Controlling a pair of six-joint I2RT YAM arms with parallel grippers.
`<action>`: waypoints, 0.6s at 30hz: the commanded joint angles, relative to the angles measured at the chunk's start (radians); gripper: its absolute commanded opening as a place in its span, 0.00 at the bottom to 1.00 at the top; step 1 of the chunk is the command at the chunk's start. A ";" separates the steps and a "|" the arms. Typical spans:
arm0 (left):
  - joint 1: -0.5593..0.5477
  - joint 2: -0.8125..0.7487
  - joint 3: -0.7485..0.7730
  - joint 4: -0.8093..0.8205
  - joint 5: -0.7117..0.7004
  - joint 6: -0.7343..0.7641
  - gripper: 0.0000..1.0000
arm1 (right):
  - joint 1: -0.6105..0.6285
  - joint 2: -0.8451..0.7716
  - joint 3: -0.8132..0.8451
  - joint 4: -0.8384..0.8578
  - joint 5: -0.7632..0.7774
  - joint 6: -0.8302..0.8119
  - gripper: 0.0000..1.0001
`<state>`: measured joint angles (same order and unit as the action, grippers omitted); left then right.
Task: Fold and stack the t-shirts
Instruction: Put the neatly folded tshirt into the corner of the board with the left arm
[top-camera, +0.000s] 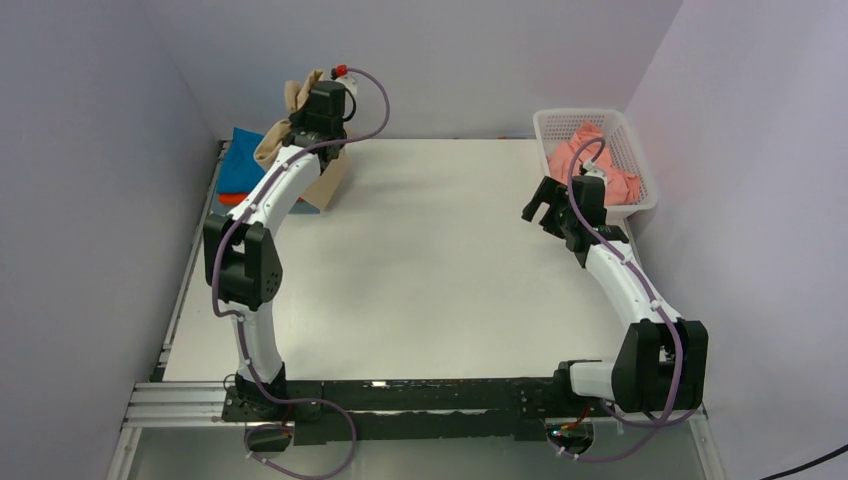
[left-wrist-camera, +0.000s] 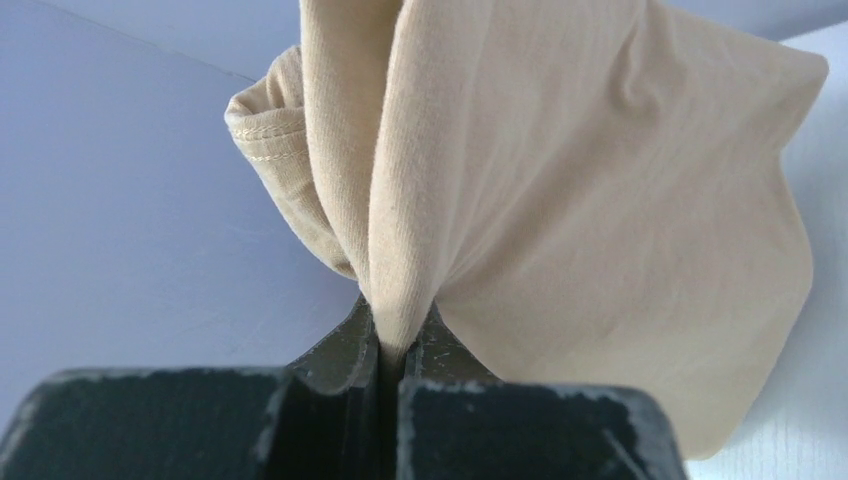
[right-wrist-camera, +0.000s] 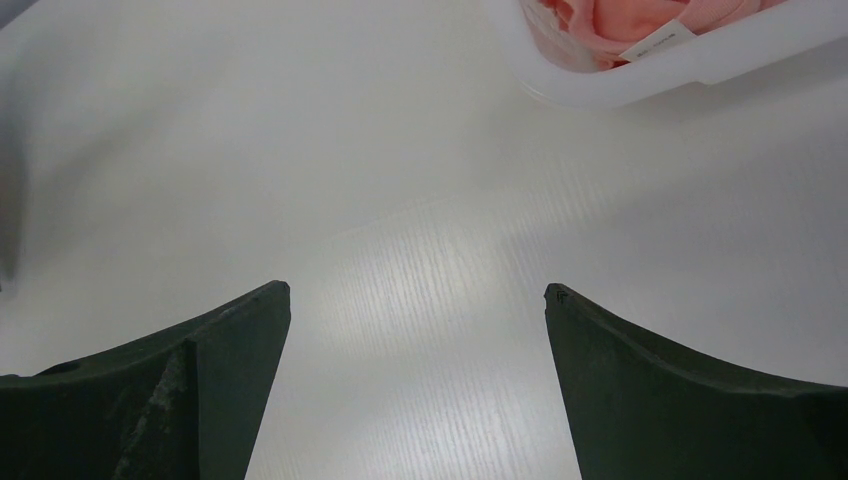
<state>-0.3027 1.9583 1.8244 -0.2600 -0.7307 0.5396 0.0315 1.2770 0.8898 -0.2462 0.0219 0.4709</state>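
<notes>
My left gripper (top-camera: 318, 98) is raised at the far left and is shut on the tan-beige t-shirt (top-camera: 274, 142), which hangs bunched from it. In the left wrist view the gripper (left-wrist-camera: 392, 335) pinches a fold of that tan cloth (left-wrist-camera: 560, 200). Under it lies a bright blue t-shirt (top-camera: 240, 160) on an orange-red one (top-camera: 232, 198). The salmon pink t-shirt (top-camera: 590, 160) lies crumpled in the white mesh basket (top-camera: 640, 195). My right gripper (top-camera: 538, 205) is open and empty over the bare table, left of the basket; the right wrist view shows it (right-wrist-camera: 417, 290) apart from the basket. The grey t-shirt is under the orange-red one.
The white table (top-camera: 440, 260) is walled at the back, left and right. The basket rim (right-wrist-camera: 640, 85) with pink cloth (right-wrist-camera: 600, 20) sits just beyond my right fingers. The arm bases stand on the rail at the near edge.
</notes>
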 joint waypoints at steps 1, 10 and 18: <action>0.011 -0.072 0.107 -0.010 -0.021 -0.031 0.00 | -0.009 -0.019 0.009 0.032 0.017 -0.012 1.00; 0.044 -0.060 0.181 -0.073 0.028 -0.138 0.00 | -0.012 -0.017 0.006 0.033 0.019 -0.010 1.00; 0.108 0.005 0.197 -0.057 0.042 -0.168 0.00 | -0.014 -0.011 0.007 0.034 0.018 -0.005 1.00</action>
<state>-0.2333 1.9587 1.9606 -0.3725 -0.6930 0.4046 0.0231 1.2770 0.8894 -0.2462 0.0219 0.4713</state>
